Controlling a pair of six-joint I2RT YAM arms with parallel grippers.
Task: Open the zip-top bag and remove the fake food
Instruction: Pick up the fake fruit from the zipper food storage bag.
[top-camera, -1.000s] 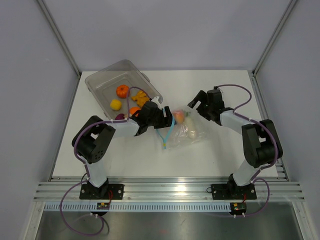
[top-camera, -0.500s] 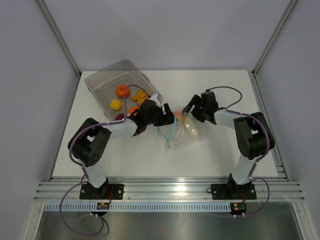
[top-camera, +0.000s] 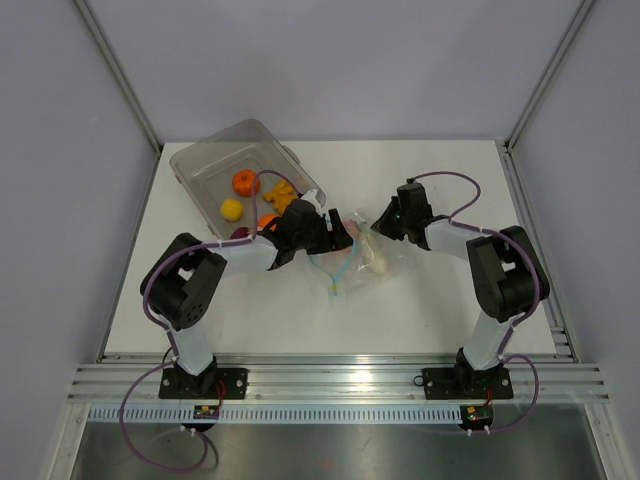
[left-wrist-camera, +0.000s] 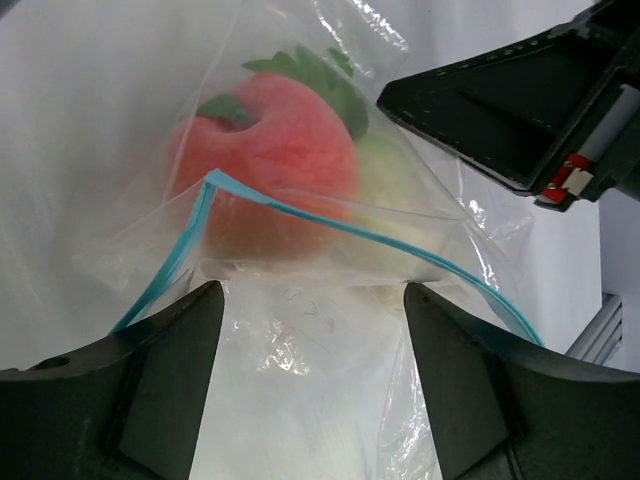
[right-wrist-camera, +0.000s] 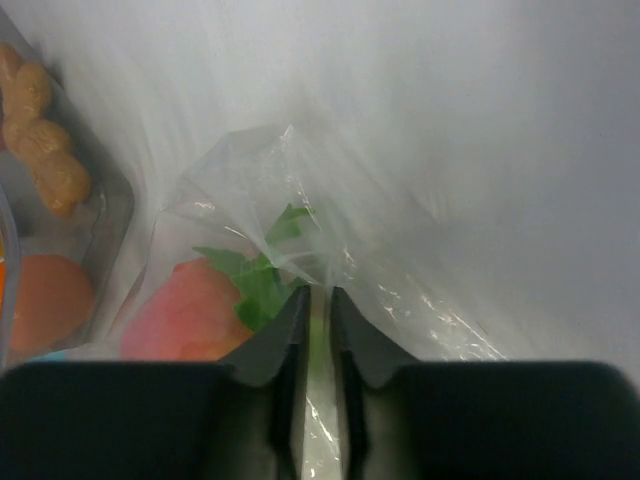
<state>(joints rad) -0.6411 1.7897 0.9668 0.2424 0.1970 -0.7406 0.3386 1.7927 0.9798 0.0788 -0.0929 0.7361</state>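
Note:
The zip-top bag (top-camera: 362, 256) lies crumpled mid-table, and its light-blue zip strip (left-wrist-camera: 190, 245) hangs open. A peach-coloured fake food (left-wrist-camera: 265, 165) with green leaves and a pale piece (top-camera: 380, 260) are inside. My left gripper (top-camera: 326, 236) is at the bag's mouth; in the left wrist view it (left-wrist-camera: 315, 295) is open with loose film between its fingers (left-wrist-camera: 165, 345). My right gripper (top-camera: 386, 222) is at the bag's far corner. In the right wrist view it (right-wrist-camera: 318, 292) is shut on a fold of the bag beside the peach (right-wrist-camera: 185, 312).
A rigid clear tub (top-camera: 205, 160) sits tilted at the back left, just behind my left gripper. It holds several pieces of fake food: an orange pumpkin (top-camera: 243, 182), a yellow piece (top-camera: 232, 208) and an orange lumpy piece (top-camera: 283, 193). Its corner (right-wrist-camera: 95, 215) shows in the right wrist view.
My right gripper has moved left onto the bag and closed from wide open onto the film. The bag has bunched slightly toward the left. My left gripper has stayed open in place.

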